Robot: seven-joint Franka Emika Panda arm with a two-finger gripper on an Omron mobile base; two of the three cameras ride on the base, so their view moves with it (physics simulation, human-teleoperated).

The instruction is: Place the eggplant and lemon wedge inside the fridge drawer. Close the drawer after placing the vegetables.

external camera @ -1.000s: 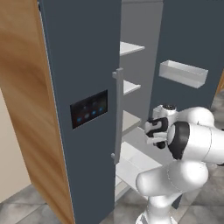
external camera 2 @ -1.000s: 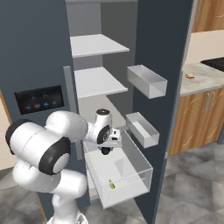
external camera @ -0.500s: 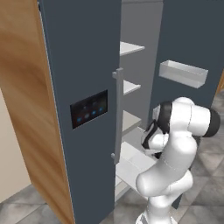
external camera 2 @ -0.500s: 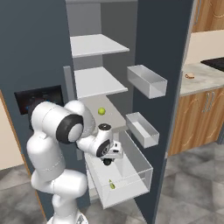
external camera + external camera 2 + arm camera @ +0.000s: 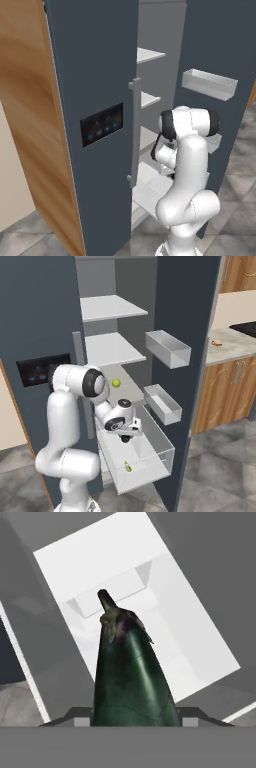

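The eggplant (image 5: 131, 672), glossy and dark with its stem pointing away, sits between my fingertips, and my gripper (image 5: 135, 718) is shut on it. In the right base view my gripper (image 5: 125, 438) hangs just above the open fridge drawer (image 5: 159, 454), over its rear half. A tiny lemon wedge (image 5: 128, 468) lies on the drawer floor near the front. The drawer's white inside (image 5: 200, 642) spreads out below the eggplant. My arm hides the hand in the left base view, where the drawer (image 5: 145, 192) juts out low.
A round yellow-green ball (image 5: 116, 383) rests on the shelf above the drawer. Two door bins (image 5: 169, 349) (image 5: 162, 404) stick out from the open right door beside the drawer. The closed left fridge door (image 5: 100, 125) with its handle stands close to my arm.
My hand has stayed just above the open drawer, still holding the eggplant, and the arm's elbow has swung upright.
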